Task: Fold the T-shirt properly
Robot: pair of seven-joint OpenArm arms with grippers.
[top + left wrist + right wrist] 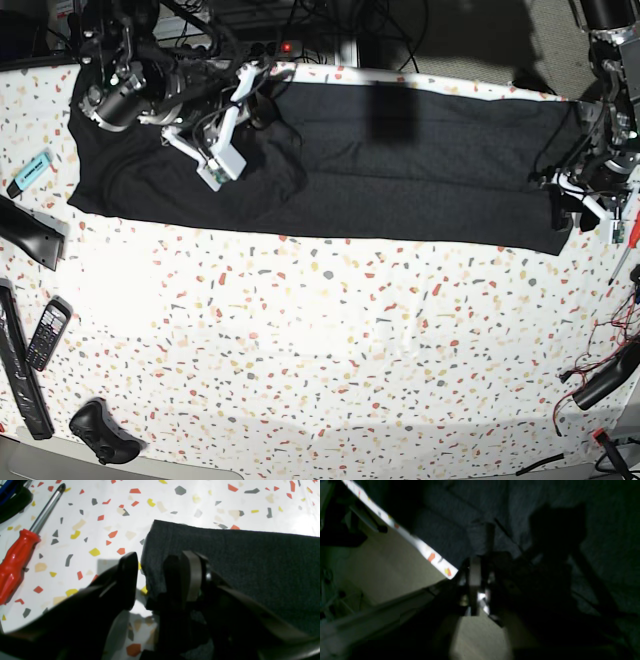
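On the left wrist view first: the left gripper [152,580] sits at the corner of the large plain black cloth T-shirt [237,562], which lies flat on the white speckled desk [105,525]. Its jaws stand moderately apart, one over bare desk, the other over the cloth, with the shirt's edge between them; they do not yet pinch it. One red-handled screwdriver [17,557] lies well apart to the side.

From the right wrist view, dark and blurred, the right gripper [480,590] hangs at the desk's far edge over black cloth. Its jaws are nearly shut; I cannot tell whether they hold fabric.

Across the base view, the T-shirt [400,170] stretches as one long band along the desk's far side, already narrowed by lengthwise folding, I judge. The left gripper [585,200] is at one end, the right gripper [215,150] near the other, where the cloth bunches.

The step in hand looks like a pause above the cloth after the lengthwise fold. Next, the left jaws close briefly, then open again.

Counted: one T-shirt, two grippers, one screwdriver, one turquoise marker [30,172], one dark keypad phone [46,333], one black controller [100,430].
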